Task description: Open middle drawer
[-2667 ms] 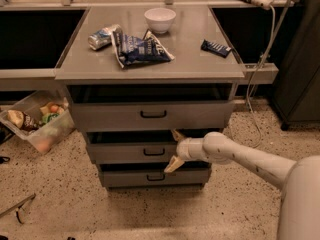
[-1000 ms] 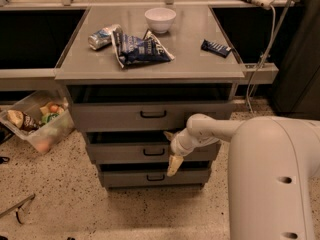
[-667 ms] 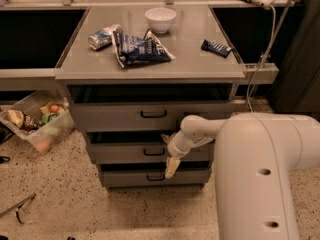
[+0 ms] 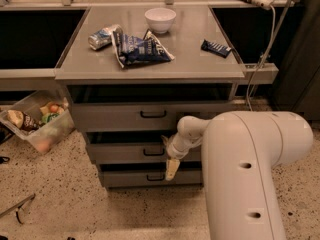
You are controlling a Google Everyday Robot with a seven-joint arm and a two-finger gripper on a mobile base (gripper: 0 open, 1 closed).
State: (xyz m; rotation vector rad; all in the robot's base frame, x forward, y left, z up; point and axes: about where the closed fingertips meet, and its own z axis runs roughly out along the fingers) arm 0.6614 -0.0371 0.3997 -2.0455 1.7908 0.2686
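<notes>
The middle drawer (image 4: 122, 153) is the grey front between two others in the cabinet under the counter, with a small black bar handle (image 4: 153, 152). A dark gap shows above its front. My gripper (image 4: 168, 154) is just right of that handle, against the drawer front. Its tan fingers are spread apart vertically, one above (image 4: 164, 140) and one below (image 4: 171, 168) handle height, with nothing held between them. My white arm (image 4: 250, 169) fills the lower right of the view and hides the right parts of the middle and bottom drawers.
The top drawer (image 4: 120, 116) and bottom drawer (image 4: 130, 177) also have dark gaps above them. The counter (image 4: 190, 59) holds a white bowl (image 4: 160, 19), a blue chip bag (image 4: 141, 48), a can (image 4: 101, 37) and a dark bar (image 4: 216, 48). A plastic bin (image 4: 35, 119) stands on the floor at left.
My arm has swung in so its big white link now covers much more of the lower right. The gripper shifted slightly left along the middle drawer front. The drawers look unchanged.
</notes>
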